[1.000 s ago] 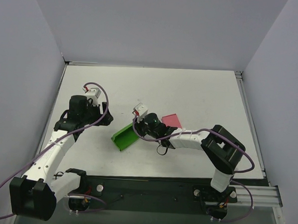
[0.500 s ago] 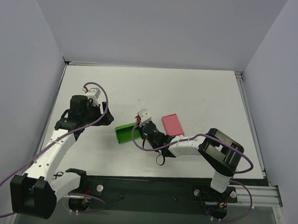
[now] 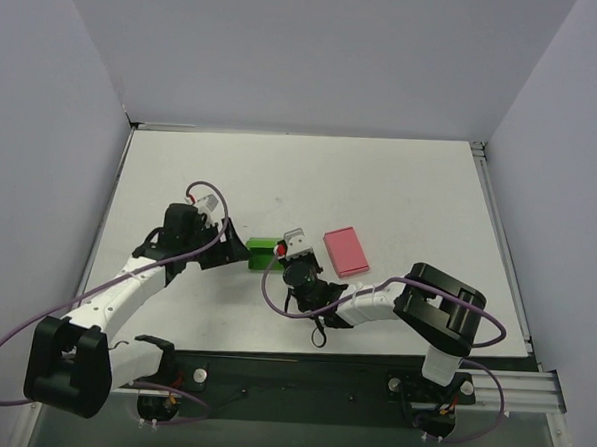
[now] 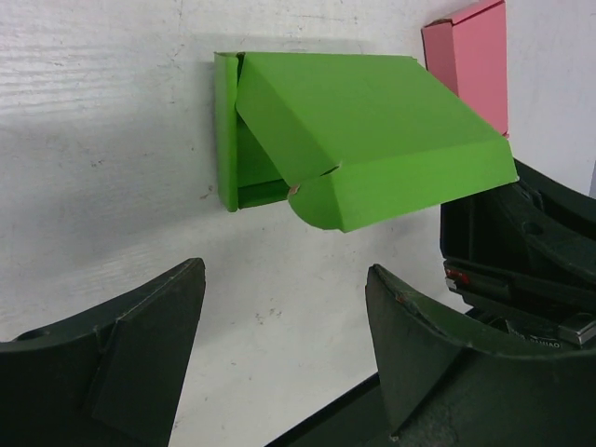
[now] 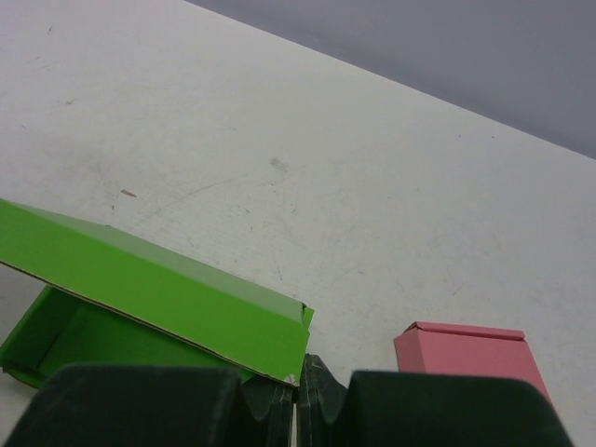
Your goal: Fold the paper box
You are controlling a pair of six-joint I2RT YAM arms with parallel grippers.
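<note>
The green box point(image 3: 262, 252) is sitting near the middle of the tabletop point(image 3: 400, 189) with its lid propped half open, and a pink box point(image 3: 345, 250) is lying close by on its right. The jaws of the right arm point(image 3: 375, 300) are pinching tight on the lid's edge. The jaws of the left arm point(image 3: 135, 280) are hanging wide apart just beside the box's other side, touching nothing.

Bright, plain green all over the paper box point(image 3: 261, 250), shaded darker inside. Plain pink on the flat box point(image 3: 345, 251) at its 3 o'clock. White with faint grey specks across the table point(image 3: 400, 189). White links and black joints on left arm point(image 3: 125, 290) and right arm point(image 3: 370, 299), purple on their cables point(image 3: 206, 186). Matte near-black on the left gripper point(image 4: 282, 275).
</note>
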